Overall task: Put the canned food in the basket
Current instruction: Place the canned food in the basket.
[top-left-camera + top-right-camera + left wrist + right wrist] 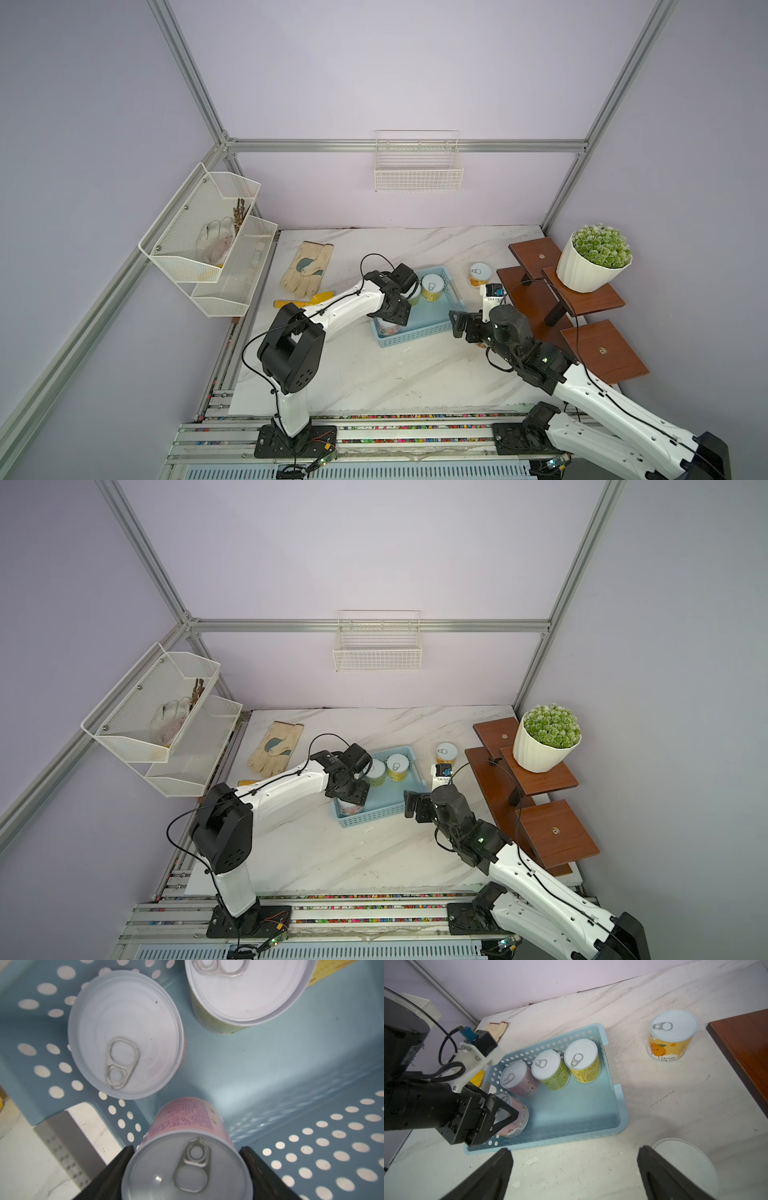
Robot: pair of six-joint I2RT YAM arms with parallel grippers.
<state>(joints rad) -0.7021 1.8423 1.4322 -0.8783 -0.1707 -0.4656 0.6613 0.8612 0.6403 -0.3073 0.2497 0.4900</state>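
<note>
Over on the left, the left gripper was clamped tight on a short pink-labelled can with a silver pull-ring lid. It held the can low inside the near left corner of the shallow light-blue perforated plastic basket. The can looked slightly tilted, and whether its base was on the floor could not be told.

Just beside it stood a second pink-labelled can, then a green-labelled can, then a yellow-labelled can, all upright inside. Past the basket's right wall, the right gripper hung over the white marble-look table, jaws spread wide and empty. A pale round lid sat beside one finger, probably another can but mostly hidden. Farther right, an orange-labelled can stood alone on the table, well apart from the basket.

Here was the danger: a release off-level could topple the held can into its pink neighbour. In that tight corner, opening jaws could also catch the wall and drag the light basket.
</note>
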